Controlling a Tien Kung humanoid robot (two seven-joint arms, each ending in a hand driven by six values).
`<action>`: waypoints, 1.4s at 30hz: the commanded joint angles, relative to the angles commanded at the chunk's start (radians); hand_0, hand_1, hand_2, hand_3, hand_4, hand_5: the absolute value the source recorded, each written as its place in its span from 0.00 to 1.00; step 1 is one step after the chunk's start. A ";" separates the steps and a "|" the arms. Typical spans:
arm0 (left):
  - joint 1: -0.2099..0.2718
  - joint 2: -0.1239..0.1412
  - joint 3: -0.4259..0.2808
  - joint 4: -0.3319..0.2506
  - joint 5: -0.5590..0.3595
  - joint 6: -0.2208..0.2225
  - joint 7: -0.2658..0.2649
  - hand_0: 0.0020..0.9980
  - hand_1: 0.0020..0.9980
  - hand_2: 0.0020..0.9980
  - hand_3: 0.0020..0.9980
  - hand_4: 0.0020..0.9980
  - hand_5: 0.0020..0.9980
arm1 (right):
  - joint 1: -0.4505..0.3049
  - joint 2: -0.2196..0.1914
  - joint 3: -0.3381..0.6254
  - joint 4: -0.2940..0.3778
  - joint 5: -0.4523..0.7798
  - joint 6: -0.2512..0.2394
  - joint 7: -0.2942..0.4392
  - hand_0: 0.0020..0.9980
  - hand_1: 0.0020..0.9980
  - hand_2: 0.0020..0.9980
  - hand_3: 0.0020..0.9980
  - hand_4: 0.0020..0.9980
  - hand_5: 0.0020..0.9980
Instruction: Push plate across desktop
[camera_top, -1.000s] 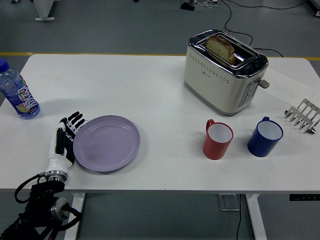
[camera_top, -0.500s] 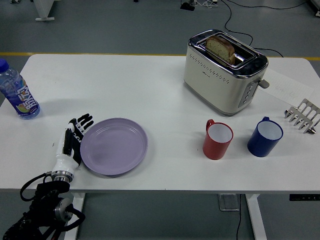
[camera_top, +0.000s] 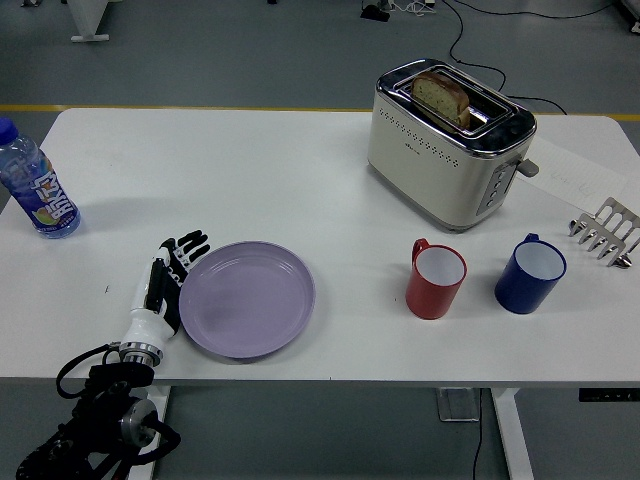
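A lilac plate (camera_top: 246, 298) lies flat on the white table (camera_top: 300, 190), near the front edge and left of the middle. My left hand (camera_top: 170, 280) comes in from the lower left. Its fingers are straight and spread, and it rests edge-on against the plate's left rim. It holds nothing. My right arm is out of view.
A red mug (camera_top: 435, 279) and a blue mug (camera_top: 530, 273) stand to the right of the plate. A cream toaster (camera_top: 448, 142) with bread in it stands at the back right. A metal toast rack (camera_top: 606, 231) is at the far right. A water bottle (camera_top: 34, 186) stands at the left edge.
My left hand has moved to the right with the plate ahead of it. The plate has slid right, toward the red mug.
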 joint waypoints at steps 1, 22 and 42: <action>-0.001 0.000 0.005 -0.001 0.000 -0.001 0.001 0.72 0.76 0.76 0.67 0.36 1.00 | 0.000 0.000 0.000 0.000 0.000 0.000 0.000 0.59 0.50 0.61 0.60 0.34 0.64; -0.013 0.000 0.089 -0.005 0.021 -0.022 0.043 0.72 0.76 0.76 0.68 0.39 1.00 | 0.003 0.000 0.000 -0.001 -0.003 0.001 0.000 0.59 0.50 0.61 0.60 0.34 0.63; -0.038 0.000 0.142 0.015 0.018 -0.023 0.054 0.72 0.76 0.76 0.69 0.42 1.00 | -0.001 0.000 -0.003 0.000 0.009 0.001 0.004 0.59 0.50 0.61 0.60 0.34 0.63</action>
